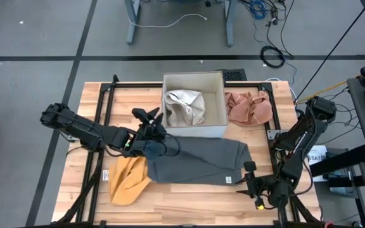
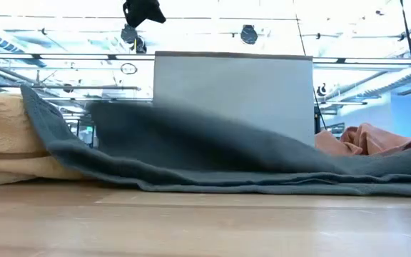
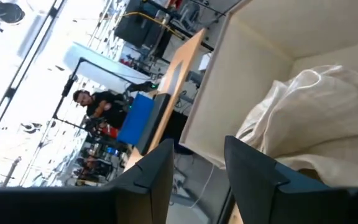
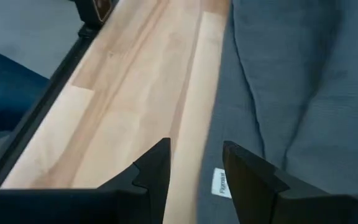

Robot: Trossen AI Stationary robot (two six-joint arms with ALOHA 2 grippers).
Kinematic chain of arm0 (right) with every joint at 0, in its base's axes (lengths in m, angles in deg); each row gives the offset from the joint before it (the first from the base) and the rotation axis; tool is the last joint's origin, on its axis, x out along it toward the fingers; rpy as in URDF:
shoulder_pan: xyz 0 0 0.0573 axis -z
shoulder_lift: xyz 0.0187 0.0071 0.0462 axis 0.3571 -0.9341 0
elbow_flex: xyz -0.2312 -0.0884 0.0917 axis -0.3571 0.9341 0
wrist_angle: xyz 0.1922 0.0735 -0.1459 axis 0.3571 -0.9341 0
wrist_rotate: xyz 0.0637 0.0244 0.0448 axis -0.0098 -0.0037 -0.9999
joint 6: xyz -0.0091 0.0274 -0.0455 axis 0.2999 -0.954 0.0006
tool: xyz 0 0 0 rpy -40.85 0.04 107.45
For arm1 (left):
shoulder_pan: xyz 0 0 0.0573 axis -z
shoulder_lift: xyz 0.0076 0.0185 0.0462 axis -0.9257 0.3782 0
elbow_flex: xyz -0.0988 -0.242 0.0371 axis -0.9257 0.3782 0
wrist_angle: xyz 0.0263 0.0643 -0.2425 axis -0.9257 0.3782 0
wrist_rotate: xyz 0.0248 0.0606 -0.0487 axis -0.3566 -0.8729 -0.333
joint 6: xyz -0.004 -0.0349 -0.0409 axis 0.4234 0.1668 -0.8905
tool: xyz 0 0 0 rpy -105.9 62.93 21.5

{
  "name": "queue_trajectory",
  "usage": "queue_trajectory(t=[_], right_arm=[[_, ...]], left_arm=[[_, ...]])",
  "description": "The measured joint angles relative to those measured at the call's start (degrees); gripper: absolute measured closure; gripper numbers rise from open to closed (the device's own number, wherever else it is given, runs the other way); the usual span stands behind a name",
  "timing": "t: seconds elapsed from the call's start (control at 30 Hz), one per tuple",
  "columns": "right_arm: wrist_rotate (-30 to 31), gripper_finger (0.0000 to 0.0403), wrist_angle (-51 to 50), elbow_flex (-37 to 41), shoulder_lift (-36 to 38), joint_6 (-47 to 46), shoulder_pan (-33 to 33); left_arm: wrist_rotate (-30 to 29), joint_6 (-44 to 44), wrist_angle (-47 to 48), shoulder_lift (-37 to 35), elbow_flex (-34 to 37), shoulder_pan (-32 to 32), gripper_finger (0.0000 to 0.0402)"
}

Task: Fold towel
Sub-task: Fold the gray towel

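A dark grey cloth towel (image 1: pixel 198 161) lies spread across the middle of the light wooden table (image 1: pixel 189 202), its long shape running from centre left to centre right of the high view, with a small white label near its lower right edge. In the low view it fills the middle band of the frame, rumpled and rising toward the left.

The left gripper (image 1: pixel 151 121) sits just above the towel's upper left corner in the high view, pointing toward the square white fabric bin (image 1: pixel 217 123) at top centre. In its wrist view the two dark fingers (image 3: pixel 151 174) stand apart with a plain gap and nothing between them. A crumpled white cloth (image 1: pixel 185 107) lies inside the bin.

The right gripper (image 1: pixel 249 180) rests at the lower right of the high view, just beside the towel's lower right corner. Its fingers (image 4: pixel 154 171) are parted with bare wood between them, the towel's edge and label just beside one finger; they hold nothing.

A mustard yellow cloth (image 1: pixel 128 180) lies at lower left, partly under the towel. A crumpled pink cloth (image 1: pixel 249 107) sits to the right of the bin.
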Motion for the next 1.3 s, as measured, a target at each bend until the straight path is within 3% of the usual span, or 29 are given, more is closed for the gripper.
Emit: queue_trajectory(t=[0.07,0.13,0.3,0.4,0.73,1.03,1.3], right_arm=[[0.02,0.0269,0.05,0.40,0.00,-0.28,0.05],[0.02,0.0269,0.09,0.68,-0.07,-0.41,0.05],[-1.12,0.0269,0.30,1.34,-2.50,-2.03,0.05],[-1.68,0.0269,0.79,1.47,-5.32,-2.79,0.07],[-3.17,0.0269,-0.67,1.49,-12.99,-7.20,1.27],[-4.68,0.0315,-5.14,1.49,-13.49,-12.77,1.44],[-5.99,0.0337,-5.01,1.49,-13.49,-12.96,1.42]], left_arm=[[0.54,-0.32,-0.57,0.00,0.00,0.33,0.0252],[5.44,-1.50,-2.13,-0.02,0.00,0.82,0.0252],[36.43,-8.92,-7.42,0.76,0.00,0.95,0.0252],[47.79,-12.33,-10.57,4.02,-0.02,1.33,0.0252],[53.44,-10.57,-11.41,18.66,0.04,3.66,0.0252],[61.14,-12.66,-13.74,20.13,0.04,3.74,0.0252],[70.09,-18.72,-9.61,20.13,0.04,4.06,0.0253]])
